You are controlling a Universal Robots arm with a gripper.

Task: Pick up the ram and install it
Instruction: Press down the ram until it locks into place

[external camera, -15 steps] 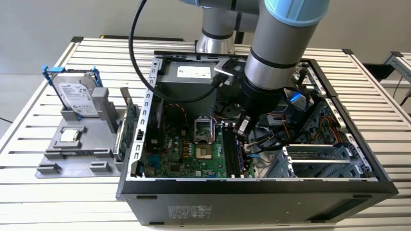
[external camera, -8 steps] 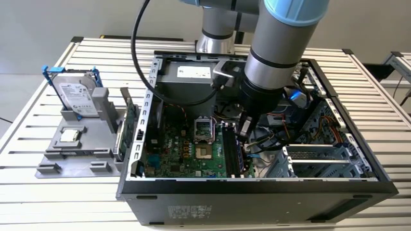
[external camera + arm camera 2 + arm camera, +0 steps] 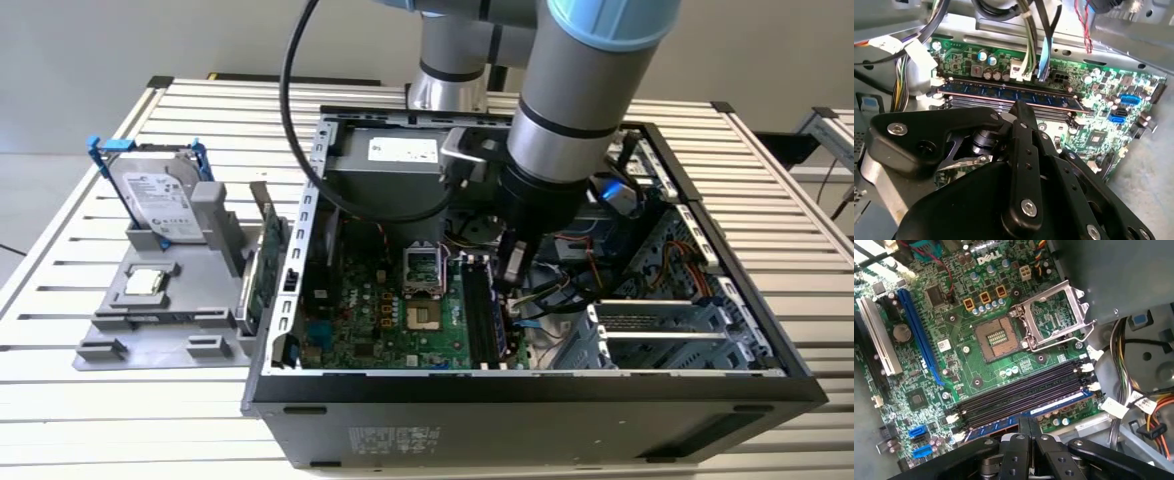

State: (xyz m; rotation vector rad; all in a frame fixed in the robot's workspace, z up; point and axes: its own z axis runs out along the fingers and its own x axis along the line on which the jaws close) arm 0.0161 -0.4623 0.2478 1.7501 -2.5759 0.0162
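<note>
The ram point(image 3: 994, 93) is a long blue-green stick standing on edge in the outermost memory slot of the motherboard point(image 3: 979, 375), next to several empty black slots point(image 3: 1019, 395). In the first wrist view the ram point(image 3: 1066, 403) runs just past my fingertips. My gripper point(image 3: 1020, 106) is shut, its black fingers point(image 3: 1021, 450) pressed together, with the tips at the ram's upper edge near its middle. In the exterior view my gripper point(image 3: 511, 280) reaches down into the open computer case point(image 3: 534, 385) over the memory slots.
Bundled cables point(image 3: 567, 290) and drive bays crowd the case on the exterior view's right. An open CPU socket point(image 3: 999, 337) lies beside the slots. Outside the case, a green expansion card point(image 3: 271, 250) and a silver hard drive in a blue frame point(image 3: 160, 195) stand on a grey holder point(image 3: 160, 320).
</note>
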